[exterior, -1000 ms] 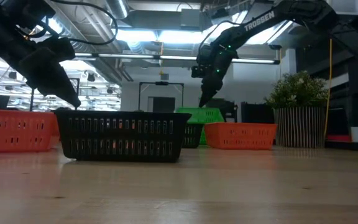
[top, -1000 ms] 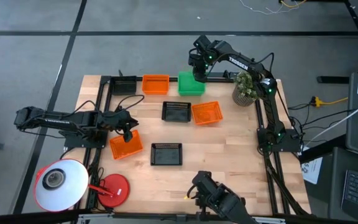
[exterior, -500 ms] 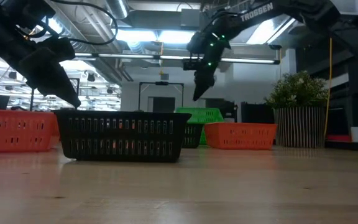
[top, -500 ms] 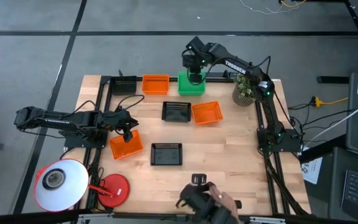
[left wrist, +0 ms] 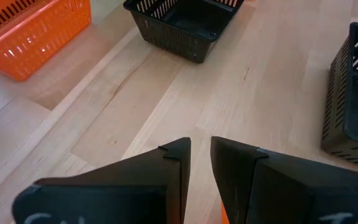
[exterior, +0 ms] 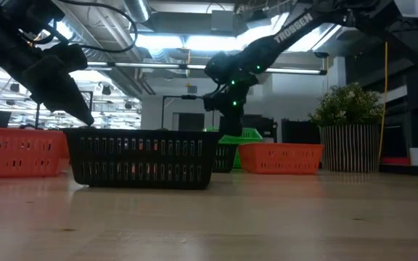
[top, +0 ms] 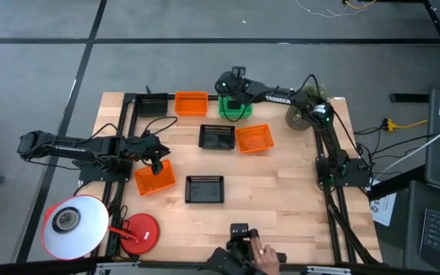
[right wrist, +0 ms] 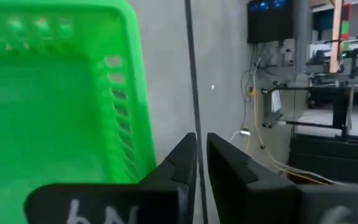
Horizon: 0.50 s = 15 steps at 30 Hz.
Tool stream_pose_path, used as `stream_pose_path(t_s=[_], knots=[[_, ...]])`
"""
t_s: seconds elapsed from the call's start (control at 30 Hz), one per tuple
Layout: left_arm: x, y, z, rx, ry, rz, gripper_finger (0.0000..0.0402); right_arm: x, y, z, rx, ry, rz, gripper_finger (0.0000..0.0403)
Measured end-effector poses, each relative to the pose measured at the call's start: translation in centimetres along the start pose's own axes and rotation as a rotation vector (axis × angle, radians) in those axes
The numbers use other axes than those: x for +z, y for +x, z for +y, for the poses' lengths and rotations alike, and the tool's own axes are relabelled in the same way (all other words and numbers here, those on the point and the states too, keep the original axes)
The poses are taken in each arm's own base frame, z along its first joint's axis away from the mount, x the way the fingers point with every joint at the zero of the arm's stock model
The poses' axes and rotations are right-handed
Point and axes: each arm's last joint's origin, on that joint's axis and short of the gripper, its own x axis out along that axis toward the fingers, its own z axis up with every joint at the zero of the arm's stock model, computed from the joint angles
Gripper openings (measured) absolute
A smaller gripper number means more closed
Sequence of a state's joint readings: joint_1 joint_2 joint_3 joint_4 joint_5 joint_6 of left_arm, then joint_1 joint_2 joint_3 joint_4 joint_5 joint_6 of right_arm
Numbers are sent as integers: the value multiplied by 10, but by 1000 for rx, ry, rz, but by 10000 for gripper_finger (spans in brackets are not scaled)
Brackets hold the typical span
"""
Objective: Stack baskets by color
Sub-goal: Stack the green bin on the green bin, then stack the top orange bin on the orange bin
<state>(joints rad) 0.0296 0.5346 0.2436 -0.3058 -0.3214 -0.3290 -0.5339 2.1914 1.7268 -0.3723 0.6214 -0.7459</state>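
Note:
Several mesh baskets sit on the wooden table. A green basket (top: pixel 243 111) stands at the far edge, beside an orange one (top: pixel 191 103) and a black one (top: pixel 153 105). In mid-table are a black basket (top: pixel 217 137), an orange one (top: pixel 253 138) and another black one (top: pixel 205 189). My right gripper (right wrist: pixel 202 138) hangs low over the green basket (right wrist: pixel 55 106), next to its side wall, and its arm hides part of the basket in the high view. The fingers are shut, with nothing between them. My left gripper (left wrist: pixel 199 142) waits slightly open above a turned orange basket (top: pixel 155 179) at the table's left. My right gripper slants down beside the green basket's side wall (right wrist: pixel 126 118), with one finger (right wrist: pixel 179 158) close to the rim. I cannot tell whether it touches the wall. Nothing lies between the fingertips.
A potted plant (top: pixel 302 113) stands at the far right corner, under my right arm. A white lamp shade (top: pixel 73 225) and a red disc (top: pixel 138 231) sit at the near left. A person's hand (top: pixel 257 257) shows at the near edge. Bare wood lies at the near right.
My right gripper has swung toward the table's left edge and come down onto the green basket. It has tipped from pointing steeply down to a flatter slant. The baskets have kept their places.

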Motion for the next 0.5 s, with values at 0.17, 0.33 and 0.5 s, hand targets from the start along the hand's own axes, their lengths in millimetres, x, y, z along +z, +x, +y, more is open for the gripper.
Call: stream_pose_path(t_s=[0.17,0.33,0.5], knots=[[0,0,0,1,0,-1,55,3,-1,-5,-47,0,2,41],[0,0,0,2,0,-1,55,15,-20,-30,-91,-20,25,41],[0,0,0,2,0,-1,55,19,-66,-56,18,31,99,41]])
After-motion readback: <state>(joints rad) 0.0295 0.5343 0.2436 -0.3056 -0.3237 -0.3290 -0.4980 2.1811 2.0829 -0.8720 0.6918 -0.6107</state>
